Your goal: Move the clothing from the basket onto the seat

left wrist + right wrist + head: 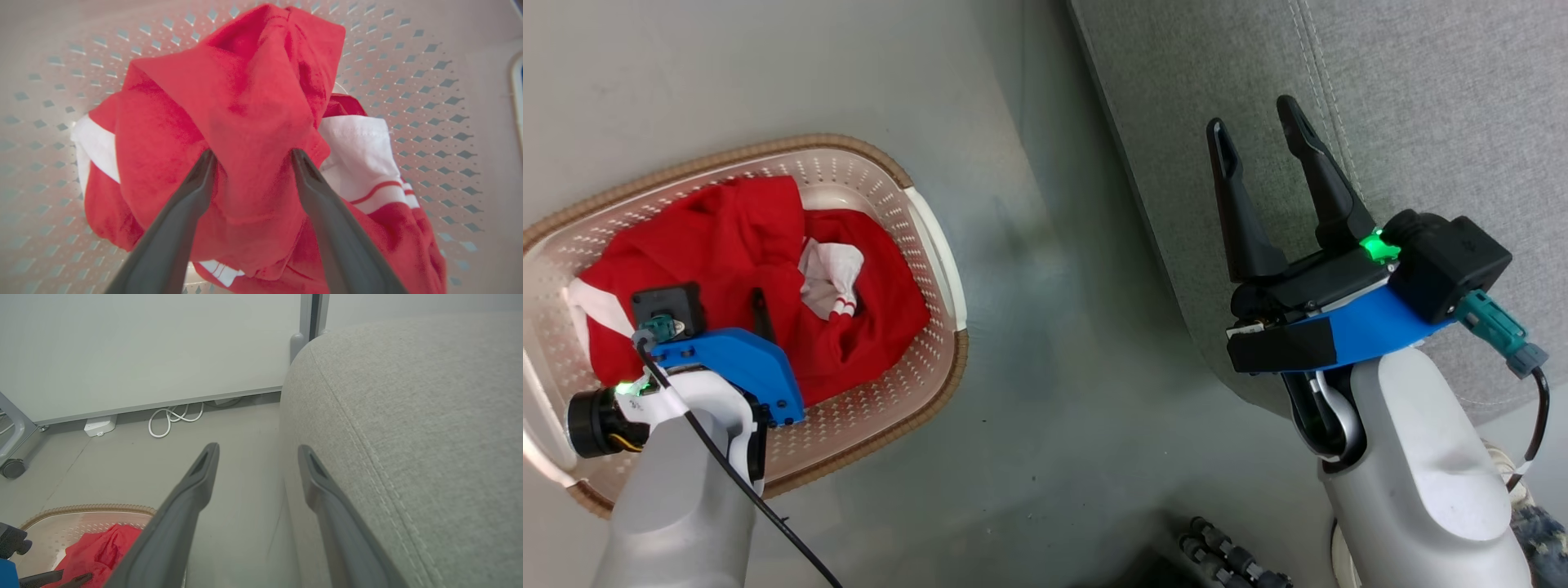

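The clothing, bright red with white striped trim, lies bunched in the cream perforated basket on the floor at the left. My left gripper points down into the basket. In the left wrist view it is open, with its fingertips set on either side of a raised fold of the clothing. My right gripper is open and holds nothing, hovering over the left edge of the light grey seat. The right wrist view shows the same gripper beside the seat, with the basket and clothing at lower left.
Grey floor separates the basket from the seat. By the far wall lie a coiled white cable and a small white box, and a caster wheel stands at the left. A dark ribbed hose lies near my base.
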You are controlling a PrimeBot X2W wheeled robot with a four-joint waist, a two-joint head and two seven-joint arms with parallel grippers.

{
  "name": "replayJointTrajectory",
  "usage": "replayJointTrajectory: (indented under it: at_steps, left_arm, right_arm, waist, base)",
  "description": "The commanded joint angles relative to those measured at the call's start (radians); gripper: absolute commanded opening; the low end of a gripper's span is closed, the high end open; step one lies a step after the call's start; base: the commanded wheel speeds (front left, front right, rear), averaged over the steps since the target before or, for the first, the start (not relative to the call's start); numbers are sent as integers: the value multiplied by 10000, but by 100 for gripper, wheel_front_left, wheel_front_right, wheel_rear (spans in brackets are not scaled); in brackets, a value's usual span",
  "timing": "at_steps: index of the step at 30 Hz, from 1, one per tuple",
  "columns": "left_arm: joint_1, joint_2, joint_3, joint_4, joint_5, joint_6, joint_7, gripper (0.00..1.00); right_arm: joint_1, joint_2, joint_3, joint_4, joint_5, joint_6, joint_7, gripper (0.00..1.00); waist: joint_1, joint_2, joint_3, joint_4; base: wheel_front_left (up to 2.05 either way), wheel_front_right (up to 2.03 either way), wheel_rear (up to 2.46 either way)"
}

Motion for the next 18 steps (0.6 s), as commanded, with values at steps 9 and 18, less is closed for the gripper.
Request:
replayJointTrajectory:
  at_steps: [9, 18]
  left_arm:
    - [-530, 150, 139, 527, -272, 112, 85, 53]
    - [-731, 71, 5, 876, -396, 48, 12, 0]
  right_arm:
    - [-336, -12, 207, -260, 299, 4, -66, 100]
    - [-443, -13, 217, -208, 323, 4, -68, 100]
  waist:
    - [-2, 0, 557, -221]
    - [-2, 0, 557, -199]
  base:
    - [0, 0, 0]
    - [0, 0, 0]
